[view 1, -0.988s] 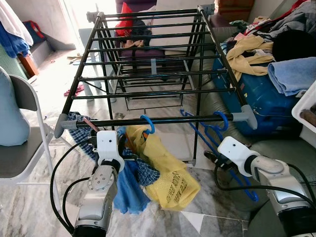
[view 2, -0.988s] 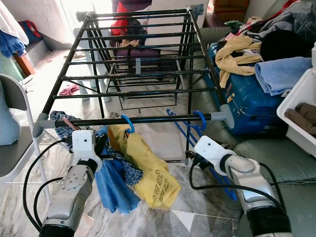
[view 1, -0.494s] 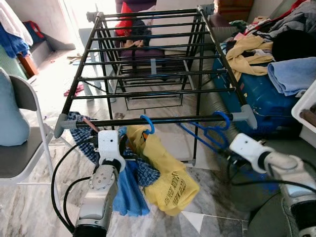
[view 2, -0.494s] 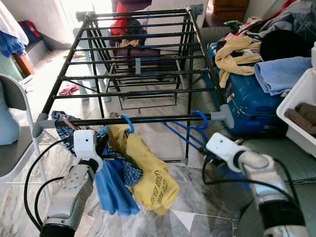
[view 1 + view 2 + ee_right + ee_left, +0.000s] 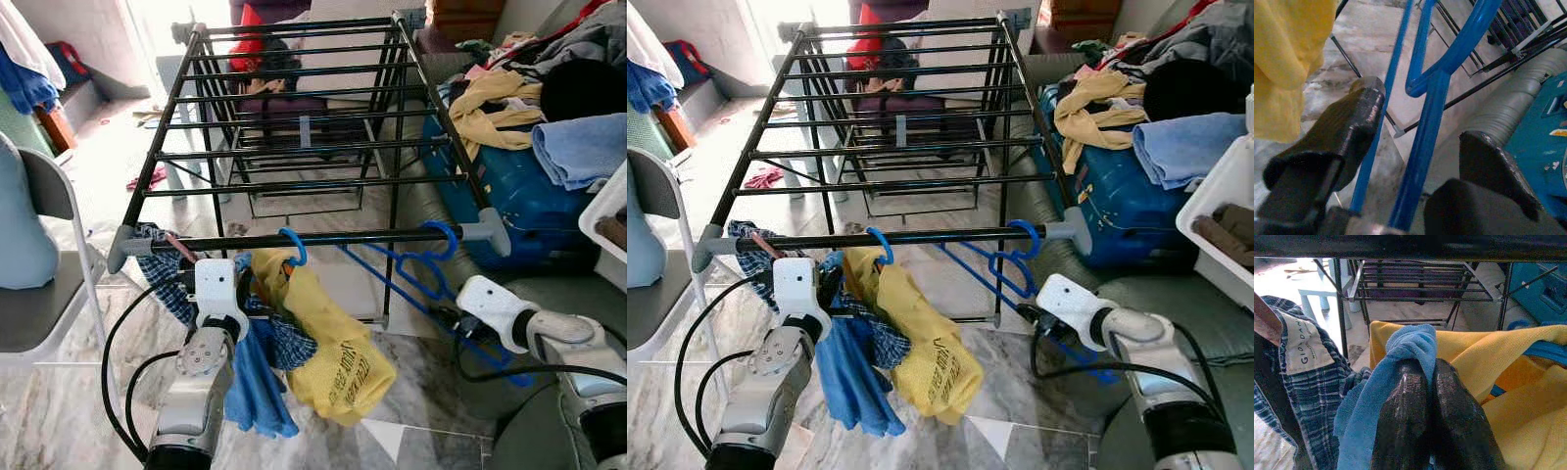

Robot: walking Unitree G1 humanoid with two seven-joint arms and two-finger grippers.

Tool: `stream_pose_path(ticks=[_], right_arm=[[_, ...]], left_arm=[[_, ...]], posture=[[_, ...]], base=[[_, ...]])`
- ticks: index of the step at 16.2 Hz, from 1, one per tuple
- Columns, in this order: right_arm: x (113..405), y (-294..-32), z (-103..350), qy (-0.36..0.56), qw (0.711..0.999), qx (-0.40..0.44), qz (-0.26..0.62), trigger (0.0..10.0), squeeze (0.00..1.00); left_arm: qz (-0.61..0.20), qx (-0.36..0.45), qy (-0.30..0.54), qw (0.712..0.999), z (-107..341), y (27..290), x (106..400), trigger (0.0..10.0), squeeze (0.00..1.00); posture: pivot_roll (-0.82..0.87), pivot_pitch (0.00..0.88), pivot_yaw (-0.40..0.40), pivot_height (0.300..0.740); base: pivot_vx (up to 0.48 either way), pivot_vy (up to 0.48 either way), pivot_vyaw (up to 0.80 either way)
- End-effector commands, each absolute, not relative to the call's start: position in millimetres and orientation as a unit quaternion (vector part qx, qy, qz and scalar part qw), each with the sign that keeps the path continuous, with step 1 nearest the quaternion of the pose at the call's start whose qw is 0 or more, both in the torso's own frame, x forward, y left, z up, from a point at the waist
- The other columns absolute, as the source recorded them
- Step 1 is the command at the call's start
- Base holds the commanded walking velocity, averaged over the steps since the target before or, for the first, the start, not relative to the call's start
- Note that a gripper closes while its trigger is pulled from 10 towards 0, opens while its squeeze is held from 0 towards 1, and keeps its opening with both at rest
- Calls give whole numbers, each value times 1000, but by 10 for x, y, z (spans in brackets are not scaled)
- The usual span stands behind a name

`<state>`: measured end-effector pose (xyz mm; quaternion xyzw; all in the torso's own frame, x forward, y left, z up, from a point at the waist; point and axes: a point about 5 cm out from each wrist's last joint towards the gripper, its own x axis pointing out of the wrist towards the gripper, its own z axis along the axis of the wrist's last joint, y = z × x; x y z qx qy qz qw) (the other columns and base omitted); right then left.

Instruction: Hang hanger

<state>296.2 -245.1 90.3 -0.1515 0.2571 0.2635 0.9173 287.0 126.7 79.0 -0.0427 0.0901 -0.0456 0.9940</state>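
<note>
An empty blue hanger (image 5: 419, 269) hangs by its hook (image 5: 443, 233) from the front bar (image 5: 372, 236) of a black drying rack, at the bar's right end. My right gripper (image 5: 1422, 117) is open low down beside it, with the hanger's blue bars running between its fingers (image 5: 1352, 122). My left gripper (image 5: 1427, 367) is shut on a blue cloth (image 5: 257, 377) below the bar's left part. A yellow shirt (image 5: 328, 338) hangs there on another blue hanger (image 5: 291, 241), next to a plaid shirt (image 5: 162, 259).
A blue suitcase (image 5: 519, 196) with a pile of clothes (image 5: 549, 78) stands right of the rack, and a white basket (image 5: 612, 215) is at the right edge. A grey chair (image 5: 39, 304) stands at the left. Marble floor lies under the rack.
My right arm has drawn back to the right, and the blue hanger's lower end has swung that way while its hook stays on the bar. The left arm has stayed put.
</note>
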Motion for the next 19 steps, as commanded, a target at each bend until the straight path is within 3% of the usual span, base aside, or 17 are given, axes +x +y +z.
stream_pose_path(ticks=[1,19], right_arm=[[2972,-2459,937,252,915,-155,274,0,0],[2789,-2485,820,282,896,-129,318,0,0]], left_arm=[[-46,-34,94,994,788,1271,2880,10000,0],[-48,-30,102,993,778,1261,2890,10000,0]], posture=[[-161,0,49,740],[-165,0,51,740]], base=[[0,0,0],[0,0,0]])
